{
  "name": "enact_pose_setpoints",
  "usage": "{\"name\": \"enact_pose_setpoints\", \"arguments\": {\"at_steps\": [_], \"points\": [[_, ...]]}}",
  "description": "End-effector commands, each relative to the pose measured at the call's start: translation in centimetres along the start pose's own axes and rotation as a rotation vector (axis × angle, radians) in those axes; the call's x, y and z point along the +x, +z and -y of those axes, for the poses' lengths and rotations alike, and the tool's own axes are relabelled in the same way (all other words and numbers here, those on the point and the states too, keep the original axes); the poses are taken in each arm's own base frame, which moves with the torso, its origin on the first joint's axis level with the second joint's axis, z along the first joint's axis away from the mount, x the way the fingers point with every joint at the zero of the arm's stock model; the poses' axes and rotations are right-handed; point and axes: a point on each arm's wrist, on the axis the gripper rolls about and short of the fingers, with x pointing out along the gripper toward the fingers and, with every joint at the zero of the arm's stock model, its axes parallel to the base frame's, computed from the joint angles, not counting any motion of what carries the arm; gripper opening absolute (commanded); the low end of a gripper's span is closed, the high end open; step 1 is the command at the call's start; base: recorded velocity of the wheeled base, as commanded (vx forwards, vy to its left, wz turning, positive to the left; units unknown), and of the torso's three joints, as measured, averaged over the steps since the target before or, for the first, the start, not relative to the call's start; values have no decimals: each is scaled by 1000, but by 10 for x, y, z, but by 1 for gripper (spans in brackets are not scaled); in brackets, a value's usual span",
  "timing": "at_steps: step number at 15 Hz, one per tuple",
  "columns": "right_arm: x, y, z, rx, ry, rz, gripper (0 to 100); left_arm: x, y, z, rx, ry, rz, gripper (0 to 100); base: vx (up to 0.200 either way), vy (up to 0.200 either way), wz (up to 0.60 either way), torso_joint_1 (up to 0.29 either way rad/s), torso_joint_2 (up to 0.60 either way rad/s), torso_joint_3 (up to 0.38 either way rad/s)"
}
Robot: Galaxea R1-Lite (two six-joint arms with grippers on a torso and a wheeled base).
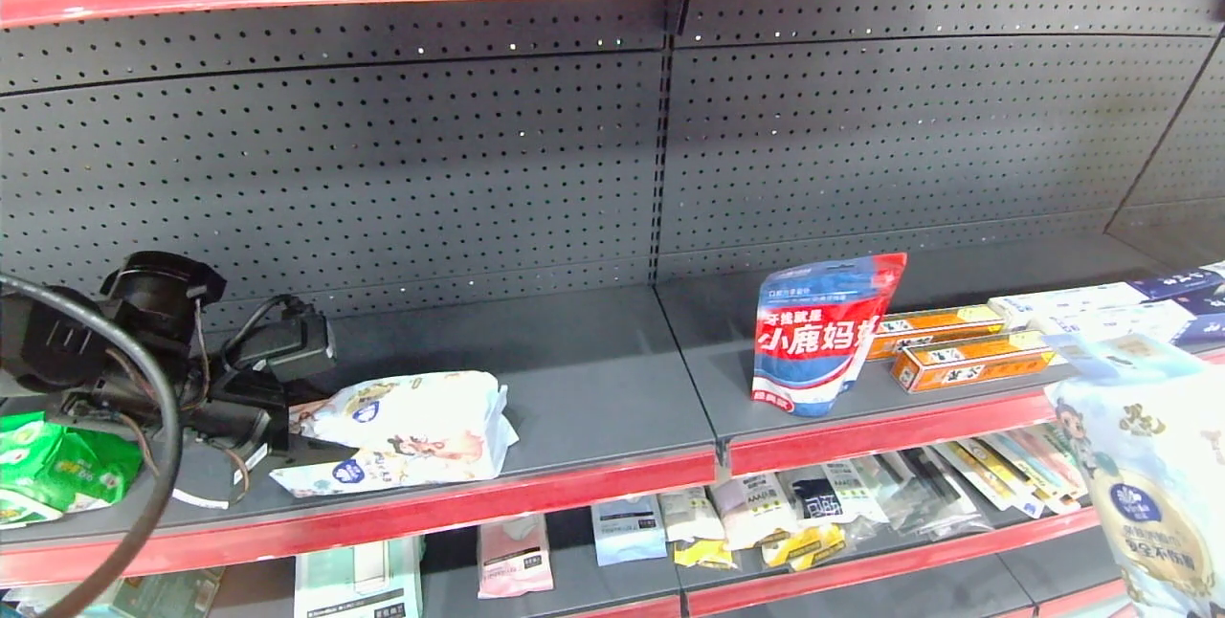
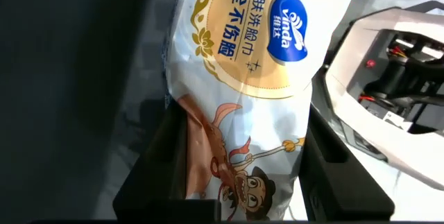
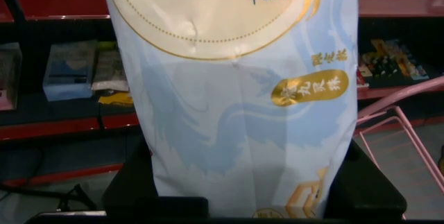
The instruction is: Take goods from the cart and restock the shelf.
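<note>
A white tissue pack with a cartoon print lies on the grey shelf, near its red front edge. My left gripper is at the pack's left end. In the left wrist view the pack sits between the black fingers, and the gripper is shut on it. A second, pale blue tissue pack is held upright at the lower right, in front of the shelf. My right gripper is shut on that pack, with one finger on each side.
A red and blue pouch stands mid-shelf, with orange boxes and white boxes to its right. A green pack lies at the far left. Several small packets fill the lower shelf. A pink cart frame is nearby.
</note>
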Motion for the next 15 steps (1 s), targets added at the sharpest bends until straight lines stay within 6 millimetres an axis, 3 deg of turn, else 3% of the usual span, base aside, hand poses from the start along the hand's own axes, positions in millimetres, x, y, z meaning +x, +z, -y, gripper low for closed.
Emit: {"name": "enact_pose_setpoints", "arguments": {"at_steps": [1, 15], "points": [[0, 0, 0, 0, 0, 0, 0, -1, 0, 1, -25, 2, 1, 0, 0, 0, 0, 0, 0, 0], [0, -1, 0, -1, 2, -7, 0, 4, -4, 3, -54, 15, 9, 0, 0, 0, 0, 0, 0, 0]]}}
